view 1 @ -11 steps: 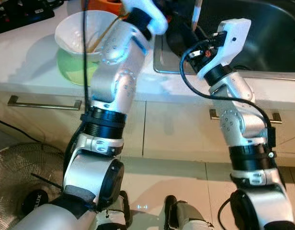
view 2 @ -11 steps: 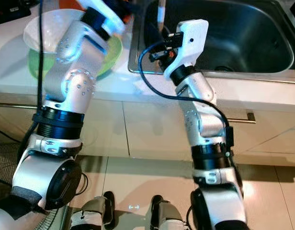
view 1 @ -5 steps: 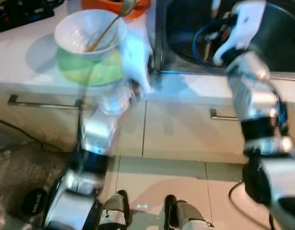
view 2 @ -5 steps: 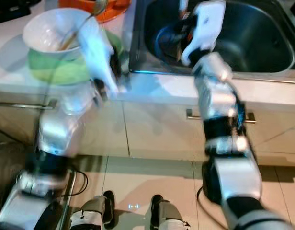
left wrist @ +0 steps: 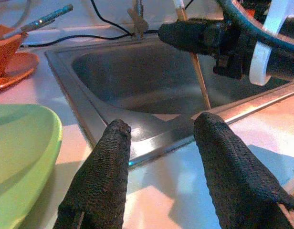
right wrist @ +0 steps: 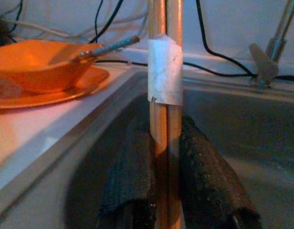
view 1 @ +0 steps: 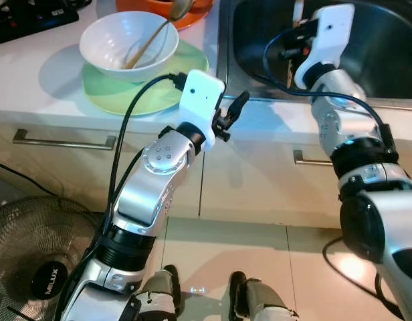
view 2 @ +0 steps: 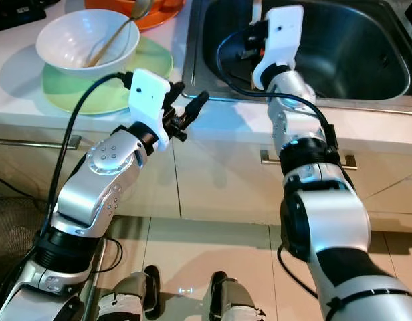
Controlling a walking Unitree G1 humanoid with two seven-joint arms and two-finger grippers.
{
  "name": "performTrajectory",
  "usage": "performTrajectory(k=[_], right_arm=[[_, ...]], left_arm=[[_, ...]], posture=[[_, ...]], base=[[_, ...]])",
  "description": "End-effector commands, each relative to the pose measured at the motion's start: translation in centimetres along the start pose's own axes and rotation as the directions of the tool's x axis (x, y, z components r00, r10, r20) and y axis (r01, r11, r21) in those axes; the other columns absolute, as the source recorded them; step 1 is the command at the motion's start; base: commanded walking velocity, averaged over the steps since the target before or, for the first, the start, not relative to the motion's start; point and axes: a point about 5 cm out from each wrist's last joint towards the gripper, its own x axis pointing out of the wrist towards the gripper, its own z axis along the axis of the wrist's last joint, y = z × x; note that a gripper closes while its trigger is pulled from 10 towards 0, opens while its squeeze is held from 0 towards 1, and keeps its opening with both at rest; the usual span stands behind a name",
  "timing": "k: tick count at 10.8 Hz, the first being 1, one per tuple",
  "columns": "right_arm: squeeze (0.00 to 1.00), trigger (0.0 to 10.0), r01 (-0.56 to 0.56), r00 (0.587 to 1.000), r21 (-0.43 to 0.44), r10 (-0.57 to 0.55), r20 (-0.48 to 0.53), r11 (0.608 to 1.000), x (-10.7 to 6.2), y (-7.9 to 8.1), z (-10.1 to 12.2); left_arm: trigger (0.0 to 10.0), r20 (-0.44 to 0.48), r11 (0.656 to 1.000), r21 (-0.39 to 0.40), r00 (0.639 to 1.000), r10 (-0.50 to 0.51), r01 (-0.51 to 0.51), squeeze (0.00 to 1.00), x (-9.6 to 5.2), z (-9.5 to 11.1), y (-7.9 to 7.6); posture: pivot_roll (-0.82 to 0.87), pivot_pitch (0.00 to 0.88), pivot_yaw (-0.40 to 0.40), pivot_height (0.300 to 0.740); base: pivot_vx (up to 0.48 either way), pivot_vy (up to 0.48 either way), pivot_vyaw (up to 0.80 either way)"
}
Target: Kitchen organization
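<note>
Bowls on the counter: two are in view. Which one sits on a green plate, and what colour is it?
The white bowl, with a spoon leaning in it, sits on the green plate. The orange bowl rests on an orange plate nearer the wall.

White letters ending "LUX" stand on the black hub of the floor fan (view 1: 49, 281).

The sink basin (view 2: 353, 53) is lying open and deep behind the right gripper (right wrist: 163, 162), whose fingers are clamping a taped pair of chopsticks (right wrist: 164, 71) upright — these are standing across the near left corner. The left gripper (left wrist: 161, 157), fingers spread, is hanging over bare counter edge (left wrist: 185, 186). Leftward, the green plate (view 1: 126, 93) and white bowl (view 1: 129, 43) with its spoon are crowding the counter.
</note>
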Motion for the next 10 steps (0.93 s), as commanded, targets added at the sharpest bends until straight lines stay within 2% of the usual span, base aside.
performTrajectory(k=[1, 3, 6, 7, 10], right_arm=[[0.00, 10.0, 0.006, 1.000, -0.023, -0.006, -0.006, 1.000, 0.1, -0.1, 0.1], [0.00, 10.0, 0.048, 0.996, -0.029, -0.050, -0.079, 0.998, 0.0, -0.2, -1.4], [0.00, 10.0, 0.111, 0.987, -0.020, -0.112, -0.117, 0.994, -0.4, -0.9, -2.2], [1.00, 10.0, 0.117, 0.986, -0.017, -0.118, -0.121, 0.993, -0.4, -1.0, -2.2], [1.00, 10.0, 0.127, 0.984, -0.016, -0.128, -0.126, 0.992, -0.4, -0.9, -2.5]], left_arm=[[10.0, -0.009, 1.000, 0.007, 1.000, -0.004, 0.004, 0.00, -0.2, -0.1, -0.4], [10.0, -0.020, 1.000, 0.011, 1.000, 0.007, -0.007, 0.00, -0.4, -0.1, -0.6], [10.0, -0.026, 1.000, 0.012, 1.000, 0.016, -0.016, 0.00, -0.5, 0.0, -0.8], [10.0, -0.028, 1.000, 0.012, 0.999, 0.019, -0.019, 0.00, -0.6, 0.0, -0.8], [10.0, -0.037, 1.000, 0.008, 0.999, 0.021, -0.020, 0.00, -0.7, -0.1, -0.8]], posture=[[0.18, 0.260, -0.057, 0.740], [0.18, 0.265, -0.063, 0.740], [0.20, 0.273, -0.072, 0.740], [0.20, 0.274, -0.073, 0.740], [0.20, 0.277, -0.071, 0.740]], base=[[0.000, 0.000, 0.00], [0.000, 0.000, 0.00], [0.000, 0.000, 0.00], [0.000, 0.000, 0.00], [0.000, 0.000, 0.00]])
